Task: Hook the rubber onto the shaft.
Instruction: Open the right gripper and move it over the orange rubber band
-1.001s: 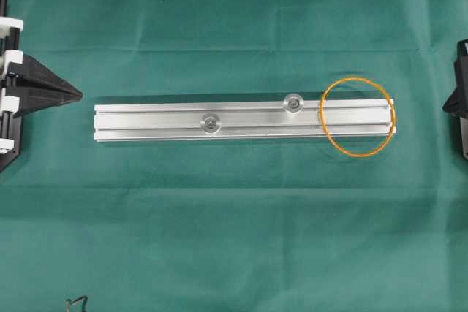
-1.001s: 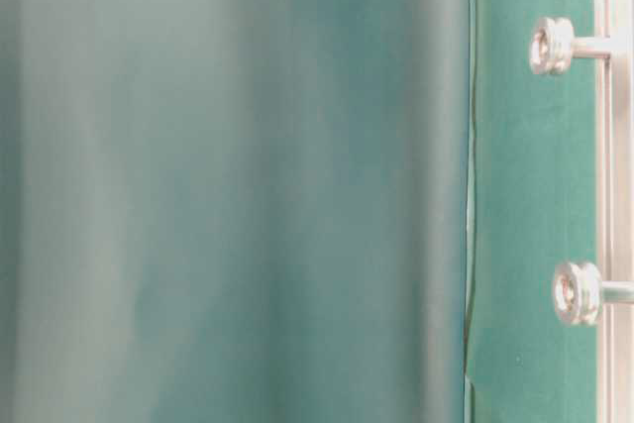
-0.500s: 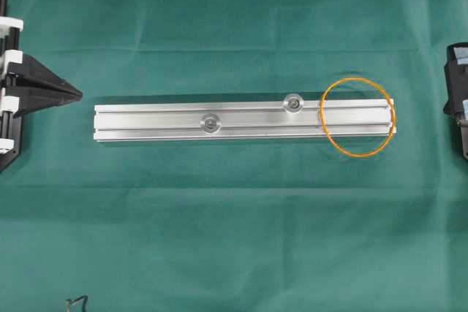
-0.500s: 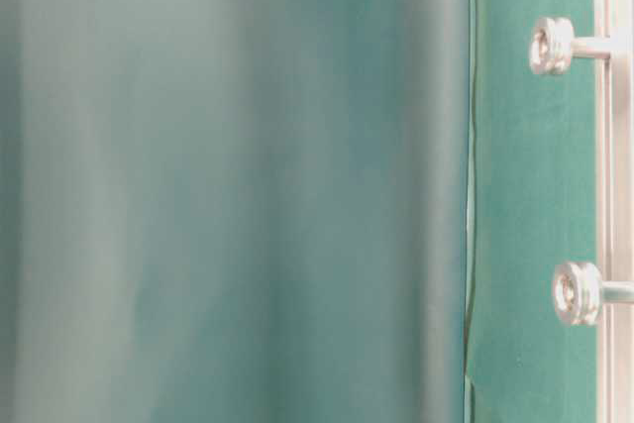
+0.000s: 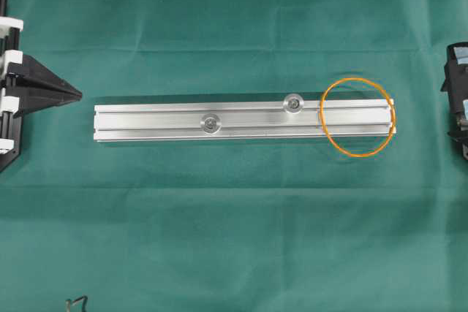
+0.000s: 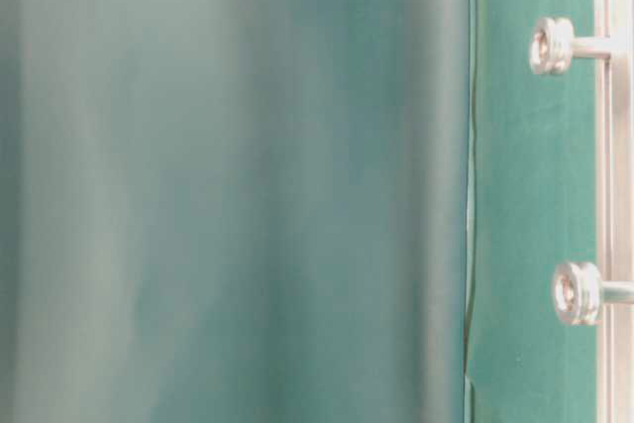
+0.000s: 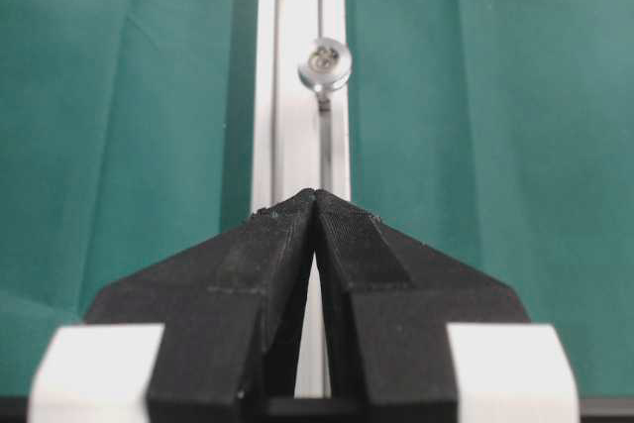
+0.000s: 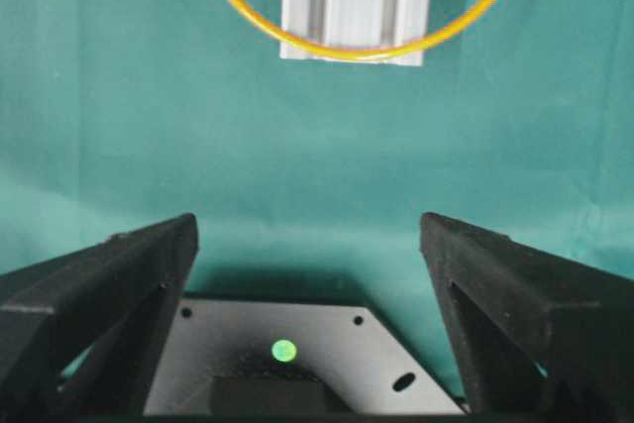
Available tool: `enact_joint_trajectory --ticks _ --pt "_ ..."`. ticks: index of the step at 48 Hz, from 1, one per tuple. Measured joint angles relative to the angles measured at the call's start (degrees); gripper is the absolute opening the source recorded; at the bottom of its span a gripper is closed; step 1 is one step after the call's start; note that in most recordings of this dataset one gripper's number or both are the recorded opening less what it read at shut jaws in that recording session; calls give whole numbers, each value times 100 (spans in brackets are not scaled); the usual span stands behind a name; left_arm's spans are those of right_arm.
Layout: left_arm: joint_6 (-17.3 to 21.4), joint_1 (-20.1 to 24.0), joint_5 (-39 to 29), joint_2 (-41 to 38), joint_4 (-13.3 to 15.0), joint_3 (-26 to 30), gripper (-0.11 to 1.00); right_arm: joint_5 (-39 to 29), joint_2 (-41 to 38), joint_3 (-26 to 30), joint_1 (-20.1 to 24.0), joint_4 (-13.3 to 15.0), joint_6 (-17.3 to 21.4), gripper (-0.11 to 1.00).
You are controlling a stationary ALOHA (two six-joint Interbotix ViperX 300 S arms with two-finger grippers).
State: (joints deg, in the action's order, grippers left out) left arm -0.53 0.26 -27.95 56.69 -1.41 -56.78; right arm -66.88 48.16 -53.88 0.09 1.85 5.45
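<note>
The rubber [image 5: 357, 118] lies flat across the right end of the silver rail [image 5: 245, 121], an orange loop wider than the rail, draped over it with its edges resting on the green desk [image 5: 234, 239] on either side, and it hasn't budged from a second ago. Neither shaft wears it yet: the nearer peg [image 5: 293, 103] stands just left of the loop, the other peg [image 5: 211, 123] farther along the rail. Now the news: the right claw [image 8: 309, 245], pinched together a second ago at the right edge, has sprung wide, its jaws released and empty, framing bare cloth, with the rail's end and the band straight ahead and still apart from it. That reads like the wind-up for a pick, so the task is barely begun. Over on the left, the left claw [image 7: 315, 207] sits clenched on nothing, tips together, pointing down the rail, well apart from the band.
</note>
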Motion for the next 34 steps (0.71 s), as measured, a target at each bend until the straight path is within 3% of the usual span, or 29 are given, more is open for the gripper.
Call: enact_joint_trajectory --ticks 34 --pt "-9 0 -9 0 0 0 2 308 -352 308 0 0 0 99"
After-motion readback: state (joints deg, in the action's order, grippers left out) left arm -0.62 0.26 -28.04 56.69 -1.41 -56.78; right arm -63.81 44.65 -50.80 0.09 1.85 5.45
